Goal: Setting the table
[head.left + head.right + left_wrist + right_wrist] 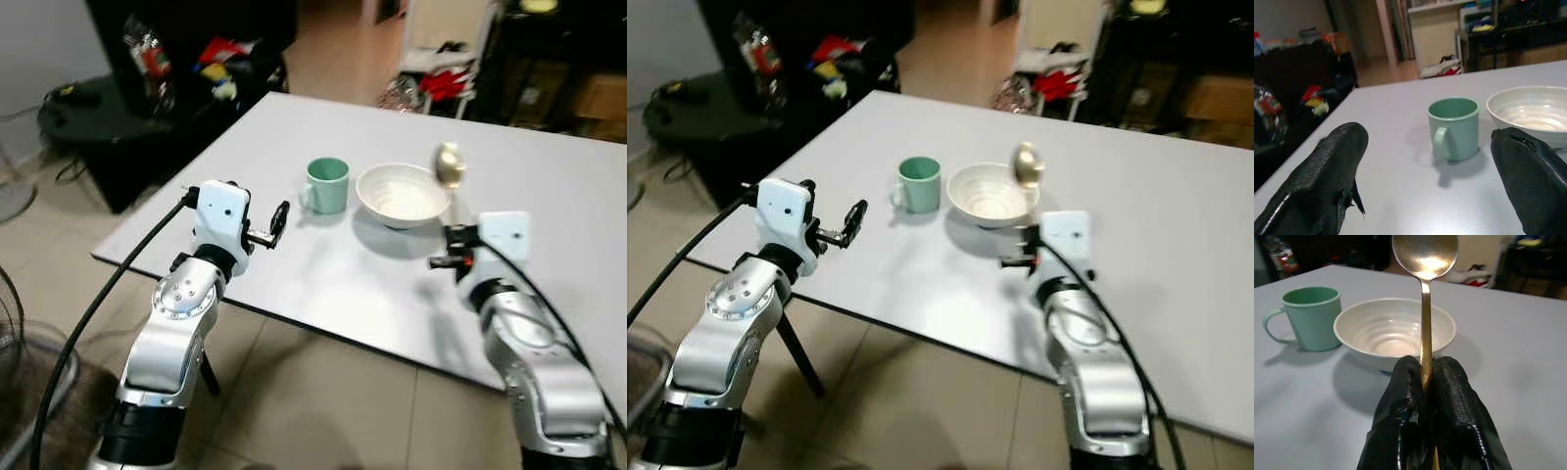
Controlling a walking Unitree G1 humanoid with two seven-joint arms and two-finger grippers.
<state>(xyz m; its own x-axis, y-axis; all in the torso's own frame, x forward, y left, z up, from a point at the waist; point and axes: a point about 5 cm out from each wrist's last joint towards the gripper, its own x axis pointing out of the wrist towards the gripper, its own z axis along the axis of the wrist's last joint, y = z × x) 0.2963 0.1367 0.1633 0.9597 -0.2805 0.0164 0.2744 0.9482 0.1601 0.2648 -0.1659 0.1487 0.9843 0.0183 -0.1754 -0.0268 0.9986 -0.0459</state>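
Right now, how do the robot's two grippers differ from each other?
The left gripper is open, its black fingers spread with nothing between them, while the right gripper is shut on the gold spoon, holding it upright by the handle. The left gripper points at the green mug; the right gripper sits before the white bowl. Both hover above the table, near its front edge.

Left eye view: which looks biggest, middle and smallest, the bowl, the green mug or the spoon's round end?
1. The white bowl looks biggest.
2. The green mug is in the middle.
3. The spoon's round end looks smallest, held up by the right gripper.
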